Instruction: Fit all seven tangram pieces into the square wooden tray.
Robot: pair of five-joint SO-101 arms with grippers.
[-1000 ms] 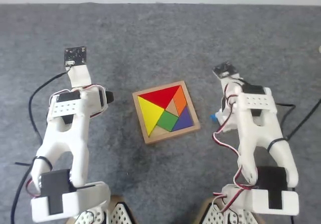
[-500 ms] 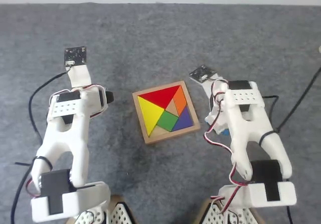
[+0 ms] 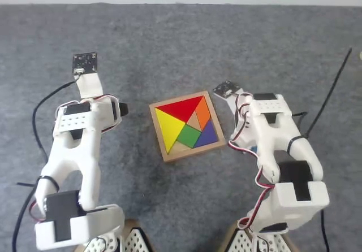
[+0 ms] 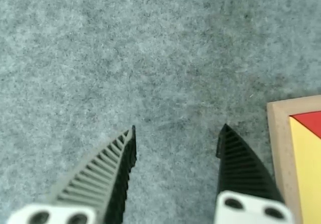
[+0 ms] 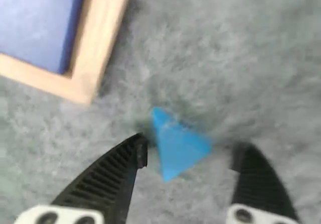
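Note:
The square wooden tray (image 3: 162, 132) lies mid-table, holding red, yellow, orange, green and purple pieces, with bare wood showing in two small spots. A light blue triangle (image 5: 176, 142) lies on the grey mat just off the tray's corner (image 5: 88, 78), between the fingers of my right gripper (image 5: 193, 156), which is open around it. In the high view a sliver of that blue triangle (image 3: 254, 149) peeks from under the right arm. My left gripper (image 4: 176, 143) is open over bare mat, left of the tray's edge (image 4: 279, 143).
Grey felt mat (image 3: 181, 48) covers the whole table, with open room behind and in front of the tray. Cables (image 3: 39, 111) trail beside the left arm, and another cable (image 3: 334, 88) rises at the right.
The right arm has swung left toward the tray and lowered over the blue triangle. The left arm has not moved.

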